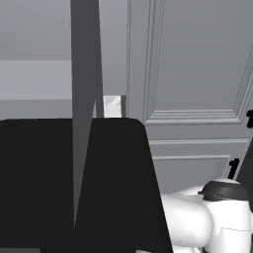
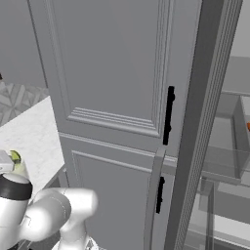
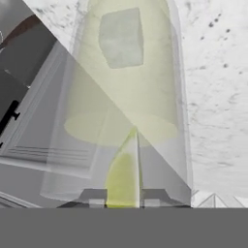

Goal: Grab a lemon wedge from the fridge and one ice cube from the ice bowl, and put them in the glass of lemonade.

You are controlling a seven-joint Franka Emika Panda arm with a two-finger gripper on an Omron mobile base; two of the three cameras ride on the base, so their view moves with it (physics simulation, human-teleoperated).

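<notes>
1. Right, through the hand view I've got the lemon wedge [image 3: 124, 177] pinched between the claw [image 3: 124, 202] tips, jaws closed narrow on its thick end, its thin edge pointing away from the hand.
2. Directly ahead of the claw stands the glass of lemonade [image 3: 131, 92], a clear tumbler of pale yellow liquid; the wedge sits in line with it, though whether it is over the rim or merely in front I cannot tell from this angle.
3. Further out past the wedge, inside the glass, there's a pale greyish ice cube [image 3: 121, 38]. So I judge the ice half of the job is done.
4. The glass stands on a speckled white counter [image 3: 218, 97] straight ahead of the claw.
5. From the right base view, the fridge [image 2: 219, 161] is open beside the light grey panelled cabinets [image 2: 112, 73], clear shelves showing.
6. What's left, as I read it: get the wedge properly over the glass mouth and let go.
</notes>
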